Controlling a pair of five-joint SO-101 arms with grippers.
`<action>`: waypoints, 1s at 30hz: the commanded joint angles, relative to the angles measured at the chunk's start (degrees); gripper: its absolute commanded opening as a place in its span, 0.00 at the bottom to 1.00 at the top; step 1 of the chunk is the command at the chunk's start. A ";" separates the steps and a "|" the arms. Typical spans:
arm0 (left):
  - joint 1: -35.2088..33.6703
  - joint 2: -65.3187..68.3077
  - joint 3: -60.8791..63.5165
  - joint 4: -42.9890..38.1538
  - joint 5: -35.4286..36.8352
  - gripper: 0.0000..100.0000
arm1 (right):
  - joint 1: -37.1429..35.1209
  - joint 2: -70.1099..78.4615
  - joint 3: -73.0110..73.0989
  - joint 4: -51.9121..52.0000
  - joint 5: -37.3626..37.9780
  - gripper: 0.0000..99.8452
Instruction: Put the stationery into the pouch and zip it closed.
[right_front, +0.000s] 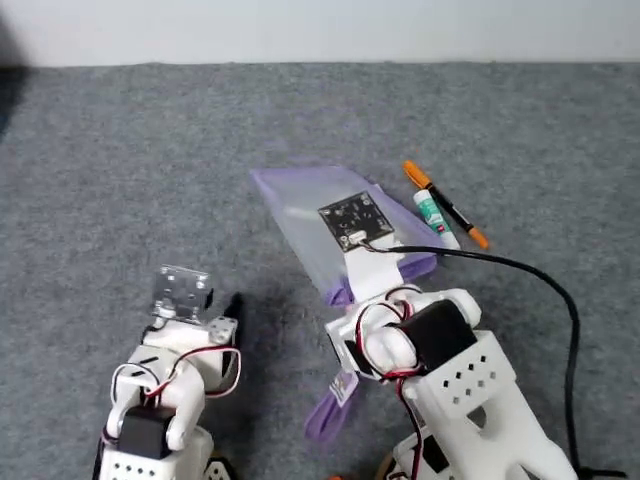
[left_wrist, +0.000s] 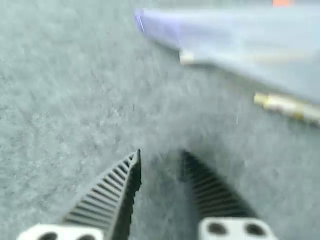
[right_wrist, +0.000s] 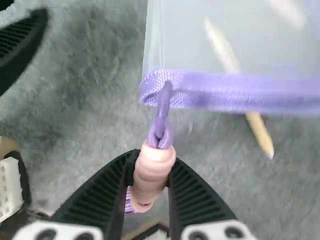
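The pouch (right_front: 300, 215) is lying flat on the grey carpet (right_front: 120, 150) mid-table, and I'm reading its purple zipper band (right_wrist: 235, 95) as the axis that matters. In the right wrist view the band is running crosswise to the gripper's line of reach. The slider is sitting at one end corner, and its cord is trailing back toward me to a pale bead (right_wrist: 152, 172).

The right gripper (right_wrist: 152, 160) is pinching that bead between its black fingers, so I'm judging this arm to be the one that draws the zip. Any pull has to travel along the band, sideways, rather than straight back.

A pencil (right_wrist: 260, 132) is poking out past the band. I can't tell whether it is lying inside the pouch or under it.

An orange pen (right_front: 445, 205) and a glue stick (right_front: 435, 218) are lying on the carpet just beside the pouch's far right edge, not yet inside.

The left gripper (left_wrist: 161, 156) is hovering over the carpet with its fingers spread and holding nothing. It is well apart from the pouch on its near-left side, where I'm expecting it to brace the pouch.
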 joint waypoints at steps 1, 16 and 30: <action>0.88 -0.44 -5.85 -1.49 6.15 0.30 | -0.04 -1.63 -0.26 -5.14 6.15 0.01; 5.89 -0.44 -9.27 -6.51 7.56 0.31 | -5.93 -1.45 -0.26 -11.91 17.67 0.01; 11.60 -0.44 -13.85 -2.20 7.21 0.24 | -4.00 -1.71 0.62 -14.73 17.85 0.01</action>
